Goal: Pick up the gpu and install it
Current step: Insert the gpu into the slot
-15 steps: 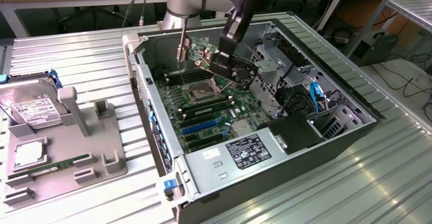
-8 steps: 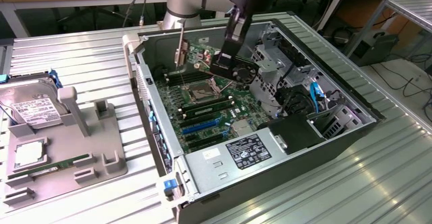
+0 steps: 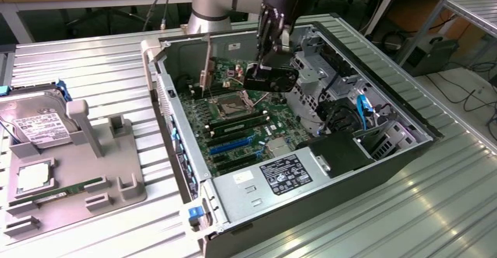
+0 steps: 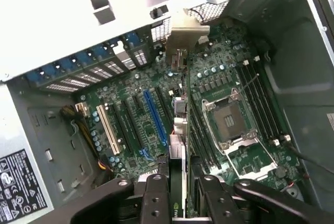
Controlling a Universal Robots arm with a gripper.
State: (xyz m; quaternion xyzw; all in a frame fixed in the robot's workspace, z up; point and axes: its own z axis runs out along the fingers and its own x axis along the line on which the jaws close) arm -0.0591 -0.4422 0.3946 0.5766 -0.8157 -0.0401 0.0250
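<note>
The gpu (image 4: 179,153) hangs on edge inside the open computer case (image 3: 404,124), above the green motherboard (image 4: 130,104). My gripper (image 4: 178,190) is shut on its near end, one black finger (image 4: 155,198) on each side of the thin card. The card's silver bracket (image 4: 183,36) points at the case's rear slot openings. In the wrist view the card runs alongside the long blue slot (image 4: 156,117), between it and the CPU socket (image 4: 229,122). In the exterior view my gripper (image 3: 269,60) is over the board, and the gpu bracket (image 3: 206,66) stands near the rear wall.
The power supply (image 3: 287,173) fills the near end of the case, and a drive cage with blue cables (image 3: 361,109) sits at the exterior view's right. Outside the case, a grey holder (image 3: 116,176) carries a hard drive (image 3: 35,121), a processor (image 3: 35,176) and a green memory stick (image 3: 58,191).
</note>
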